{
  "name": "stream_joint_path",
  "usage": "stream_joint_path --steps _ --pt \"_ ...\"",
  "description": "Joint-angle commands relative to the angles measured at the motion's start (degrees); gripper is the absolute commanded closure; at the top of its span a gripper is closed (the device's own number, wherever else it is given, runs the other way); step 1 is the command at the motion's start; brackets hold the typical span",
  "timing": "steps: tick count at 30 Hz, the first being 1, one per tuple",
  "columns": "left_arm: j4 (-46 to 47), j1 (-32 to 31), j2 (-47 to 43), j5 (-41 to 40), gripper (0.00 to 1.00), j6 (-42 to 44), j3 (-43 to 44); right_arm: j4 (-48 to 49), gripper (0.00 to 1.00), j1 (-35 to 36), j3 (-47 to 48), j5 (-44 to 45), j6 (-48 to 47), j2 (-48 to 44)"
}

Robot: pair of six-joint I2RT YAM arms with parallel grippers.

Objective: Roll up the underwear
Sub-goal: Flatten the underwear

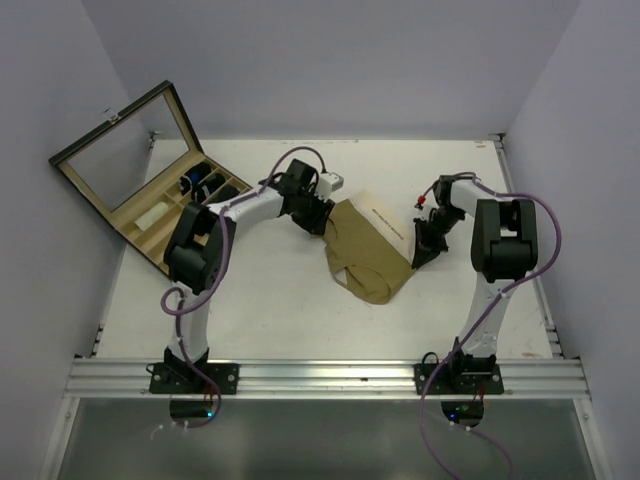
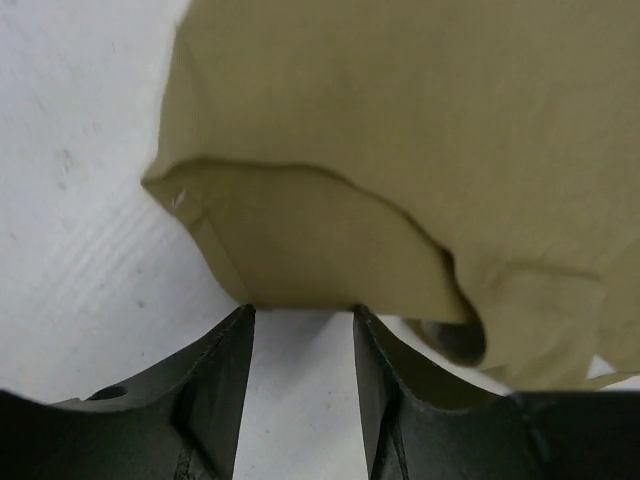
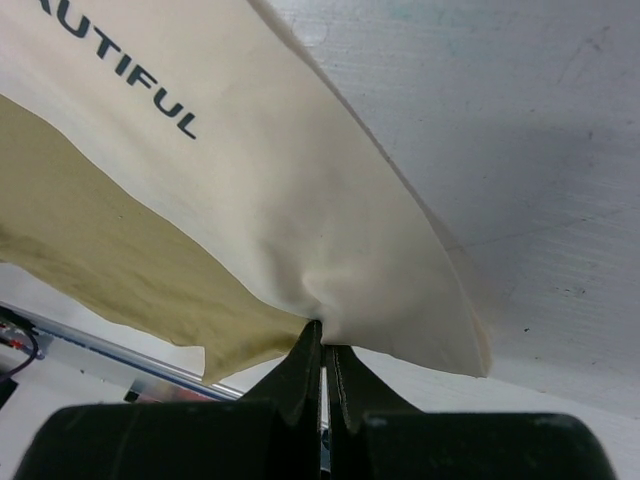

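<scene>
The tan underwear [image 1: 365,255] lies rumpled in the middle of the white table [image 1: 260,300], its cream waistband [image 1: 385,215] with dark lettering turned toward the right. My left gripper [image 1: 318,218] stands at the garment's left edge. In the left wrist view its jaws [image 2: 303,315] are open with bare table between them, and a folded tan hem [image 2: 300,240] lies just past the tips. My right gripper [image 1: 420,250] is at the right corner. In the right wrist view it [image 3: 322,335] is shut on the cream waistband [image 3: 300,200], which bunches where it is pinched.
An open wooden box [image 1: 150,200] with a glass lid and compartments stands at the back left, with dark rolled items [image 1: 200,185] and a pale one [image 1: 155,215] inside. A metal rail [image 1: 320,375] runs along the near edge. Purple walls close in on both sides.
</scene>
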Motion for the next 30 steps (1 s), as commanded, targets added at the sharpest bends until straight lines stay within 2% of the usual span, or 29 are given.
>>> stream_joint_path --steps 1,3,6,10,12,13,14,18,22,28,30 --pt "0.62 0.77 -3.75 -3.06 0.52 -1.37 -5.02 -0.22 1.00 -0.05 1.16 -1.06 -0.70 0.07" --pt "1.42 0.69 -2.79 -2.62 0.48 -1.64 -5.82 -0.22 1.00 -0.05 1.07 -0.97 -0.70 0.15" --pt "2.47 0.77 -0.68 -1.92 0.49 -1.99 -4.77 -0.31 1.00 -0.05 0.89 -1.06 -0.70 0.15" --pt "6.16 0.77 -0.06 -0.25 0.57 -2.60 -4.86 -0.39 1.00 -0.14 0.72 -1.41 -0.87 0.15" --pt "6.95 0.69 0.21 1.24 0.74 -2.61 -4.33 -0.22 1.00 -0.14 0.63 -1.41 -0.96 0.24" --pt "6.44 0.77 0.38 0.98 0.84 -2.60 -3.89 -0.22 1.00 -0.05 0.63 -1.50 -1.05 0.33" --pt "6.43 0.69 -0.40 0.55 1.00 -2.78 -3.98 -0.22 1.00 -0.05 0.80 -1.59 -1.05 0.42" --pt "7.92 0.51 -5.23 -2.44 1.00 -1.73 -5.29 -0.22 1.00 -0.14 1.16 -2.29 -1.58 0.59" --pt "5.20 -2.56 -5.07 -3.94 1.00 2.13 -0.12 -0.13 1.00 -0.14 1.60 -2.90 -2.19 0.68" --pt "0.90 -8.63 5.55 -3.50 1.00 3.72 17.27 0.22 1.00 -0.05 0.98 -2.38 -2.46 0.68" --pt "-3.31 -9.86 9.25 -5.34 0.98 2.59 23.15 -0.04 1.00 -0.14 0.98 -2.03 -2.46 0.68"
